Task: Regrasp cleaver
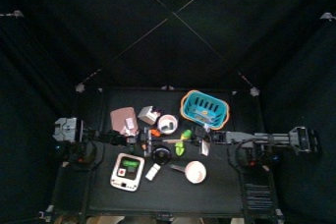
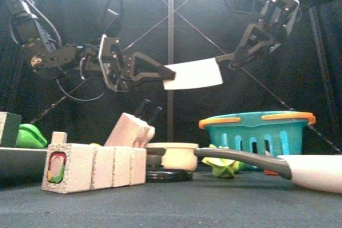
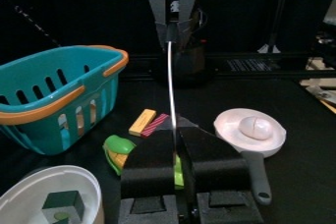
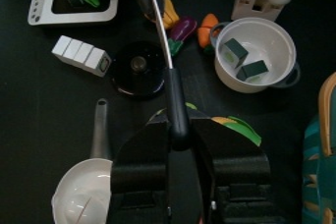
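Front view: cleaver [image 2: 195, 74] midair, both jaws clamped on it; handle on the right.

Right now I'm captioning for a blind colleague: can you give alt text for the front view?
Two black arms hold a cleaver in the air between them, the left gripper at its blade, the right gripper at the handle. Below stand a teal basket and a white pan.

White cleaver blade [image 2: 195, 74] gleams between the black arms. Teal basket [image 2: 257, 130] shows an orange rim. Black bench [image 2: 160, 207], black curtains [image 1: 79, 22]. White pan [image 3: 252, 128], a lime-green piece [image 3: 122, 148], and a yellow block [image 3: 141, 122] beside pink sticks [image 3: 159, 123].
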You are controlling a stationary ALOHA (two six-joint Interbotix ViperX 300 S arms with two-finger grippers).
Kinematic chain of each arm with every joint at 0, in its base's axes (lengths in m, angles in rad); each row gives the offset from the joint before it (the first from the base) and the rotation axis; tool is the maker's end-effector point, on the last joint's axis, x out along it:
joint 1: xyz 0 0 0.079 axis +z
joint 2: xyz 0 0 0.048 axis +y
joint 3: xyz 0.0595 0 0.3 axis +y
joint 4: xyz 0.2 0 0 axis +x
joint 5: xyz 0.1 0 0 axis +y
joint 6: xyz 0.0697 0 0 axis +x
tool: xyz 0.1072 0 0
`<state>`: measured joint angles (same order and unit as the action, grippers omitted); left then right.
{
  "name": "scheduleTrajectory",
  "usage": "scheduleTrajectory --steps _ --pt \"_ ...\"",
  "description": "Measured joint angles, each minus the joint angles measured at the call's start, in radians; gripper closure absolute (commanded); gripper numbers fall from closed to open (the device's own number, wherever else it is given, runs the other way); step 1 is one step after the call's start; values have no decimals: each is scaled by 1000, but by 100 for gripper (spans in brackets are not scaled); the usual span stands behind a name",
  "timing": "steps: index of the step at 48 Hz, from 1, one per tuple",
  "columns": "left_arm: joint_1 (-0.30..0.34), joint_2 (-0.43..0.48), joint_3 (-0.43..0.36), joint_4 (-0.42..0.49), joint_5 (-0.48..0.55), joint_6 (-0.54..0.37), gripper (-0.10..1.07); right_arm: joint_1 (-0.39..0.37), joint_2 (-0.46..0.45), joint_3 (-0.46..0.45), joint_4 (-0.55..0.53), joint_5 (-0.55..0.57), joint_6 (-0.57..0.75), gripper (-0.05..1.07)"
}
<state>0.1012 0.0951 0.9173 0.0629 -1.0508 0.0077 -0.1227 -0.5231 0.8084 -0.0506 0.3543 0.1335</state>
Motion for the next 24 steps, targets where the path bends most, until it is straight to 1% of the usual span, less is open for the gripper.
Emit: scheduleTrajectory --steps 6,24 --pt "0 2 -3 2 12 0 71 -2 0 3 0 0 2 72" --pt "0 2 -6 2 15 0 71 -3 0 14 -8 -5 2 72"
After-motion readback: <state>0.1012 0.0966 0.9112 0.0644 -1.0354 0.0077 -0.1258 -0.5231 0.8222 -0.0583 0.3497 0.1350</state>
